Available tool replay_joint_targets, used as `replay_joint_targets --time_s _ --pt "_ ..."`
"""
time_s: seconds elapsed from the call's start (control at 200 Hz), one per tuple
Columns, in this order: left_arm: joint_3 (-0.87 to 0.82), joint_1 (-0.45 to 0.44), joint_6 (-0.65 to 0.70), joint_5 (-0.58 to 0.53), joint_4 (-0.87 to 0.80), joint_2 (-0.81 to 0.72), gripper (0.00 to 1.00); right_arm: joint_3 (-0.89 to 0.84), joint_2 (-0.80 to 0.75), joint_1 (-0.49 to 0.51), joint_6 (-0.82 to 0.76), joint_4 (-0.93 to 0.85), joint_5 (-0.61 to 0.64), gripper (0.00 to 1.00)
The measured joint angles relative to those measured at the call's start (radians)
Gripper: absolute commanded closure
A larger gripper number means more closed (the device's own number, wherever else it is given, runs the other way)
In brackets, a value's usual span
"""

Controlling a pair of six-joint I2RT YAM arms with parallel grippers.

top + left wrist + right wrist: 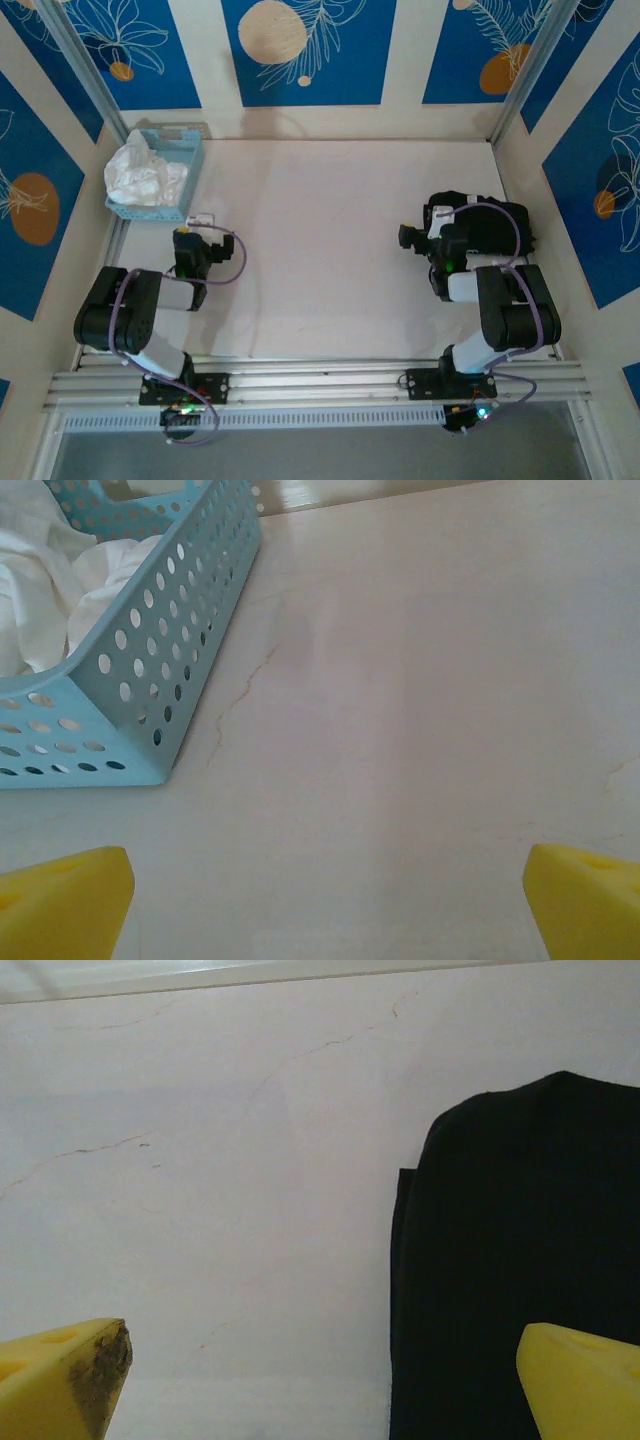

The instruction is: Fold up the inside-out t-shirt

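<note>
Table (330, 250): folding not yet begun.
Basket (148, 212): blue, upper left, top view.
T-shirt (140, 178): white, crumpled in the basket.
Left gripper (325, 900): jaws wide open, empty, beside basket.
Right gripper (320, 1380): likewise, beside black garment (510, 1260).
Next: probably lift the shirt onto the table.

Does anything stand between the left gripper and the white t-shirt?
Only the blue basket: its perforated wall faces the open left gripper, and the t-shirt lies bunched inside. The basket has no lid, and nothing covers the t-shirt from above.
</note>
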Motion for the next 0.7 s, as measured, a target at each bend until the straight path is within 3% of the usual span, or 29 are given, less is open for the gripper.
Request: replay_joint_targets --time_s 0.7 --pt "0.001 0.008 -0.008 0.001 0.000 0.000 0.00 0.000 0.000 -0.001 0.000 0.000 -0.007 0.01"
